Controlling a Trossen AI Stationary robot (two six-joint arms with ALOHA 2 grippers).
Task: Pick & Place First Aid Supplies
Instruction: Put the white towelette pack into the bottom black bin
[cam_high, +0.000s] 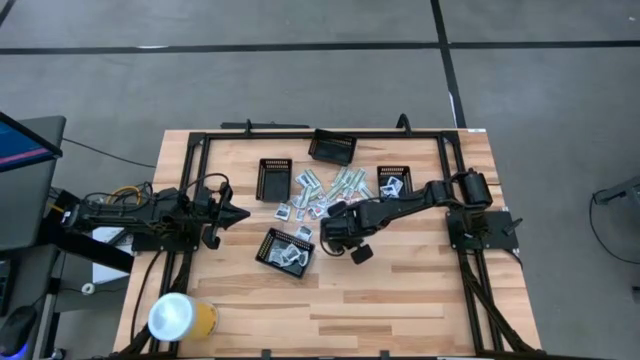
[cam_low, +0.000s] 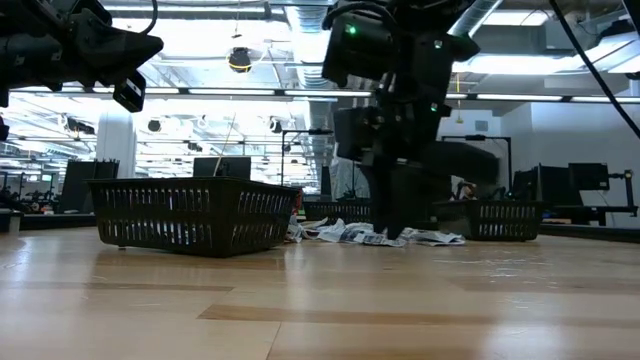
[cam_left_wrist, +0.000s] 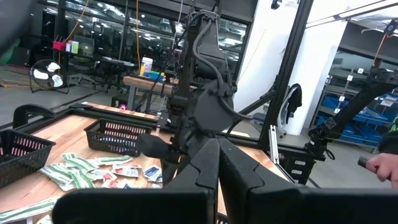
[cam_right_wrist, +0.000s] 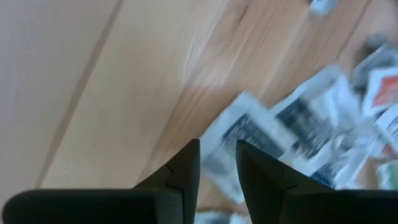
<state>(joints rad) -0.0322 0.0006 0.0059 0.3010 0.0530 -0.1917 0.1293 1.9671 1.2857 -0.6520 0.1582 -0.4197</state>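
Note:
The first aid supplies (cam_high: 330, 188) lie as a loose pile of white sachets and pale green strips at the table's middle, also seen in the low view (cam_low: 370, 235) and the left wrist view (cam_left_wrist: 93, 171). My right gripper (cam_high: 331, 228) points down at the pile's near edge (cam_low: 397, 232). Its fingers (cam_right_wrist: 217, 152) are open by a narrow gap over a white packet with dark print (cam_right_wrist: 249, 134). My left gripper (cam_high: 238, 213) hovers shut (cam_left_wrist: 217, 146) over the table's left part, raised (cam_low: 130, 60), holding nothing. My right gripper comes at the printed white packet (cam_right_wrist: 239, 127) from above, pointing down, its fingers either side of the packet's near end. The packet lies flat on the wood. I cannot tell whether the fingertips touch it.
Four black mesh trays stand around the pile: one near it holding several packets (cam_high: 268, 245), one to its left (cam_high: 274, 180), one beyond (cam_high: 332, 148), one to its right (cam_high: 393, 180). A yellow cup with a white lid (cam_high: 180, 318) sits at the near left. Bare wood lies toward the near edge.

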